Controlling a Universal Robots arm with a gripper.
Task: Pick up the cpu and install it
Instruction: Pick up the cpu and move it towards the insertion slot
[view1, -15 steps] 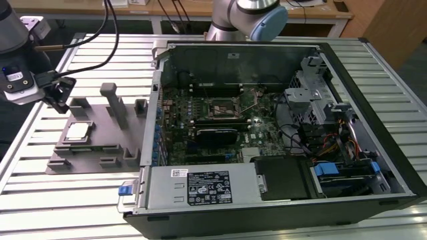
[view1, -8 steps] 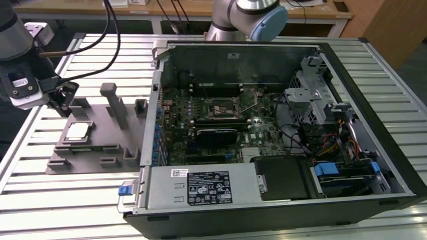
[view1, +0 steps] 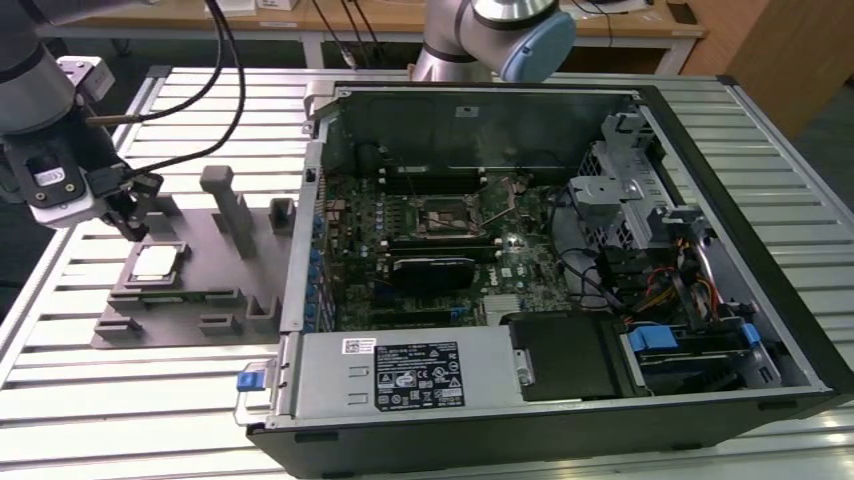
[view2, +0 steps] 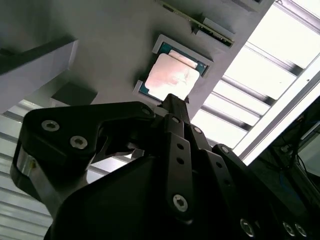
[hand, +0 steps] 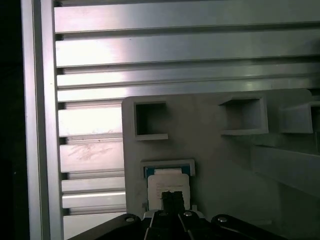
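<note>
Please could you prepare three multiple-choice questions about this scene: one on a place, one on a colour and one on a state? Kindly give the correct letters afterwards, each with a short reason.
1. In the exterior view, where does the grey holder plate lie relative to the computer case?
A. inside it
B. on that view's right of it
C. on that view's left of it

2. What colour is the top of the cpu?
A. black
B. silver-white
C. blue

3. What is the state of the cpu?
A. lying flat on the grey holder plate, with the tool close above it
B. lifted in the tool
C. seated inside the computer case

Answers:
1 C, the plate sits outside the case, on the exterior view's left.
2 B, its top shines pale in both wrist views.
3 A, the chip rests on the plate below the tool's tip.
</note>
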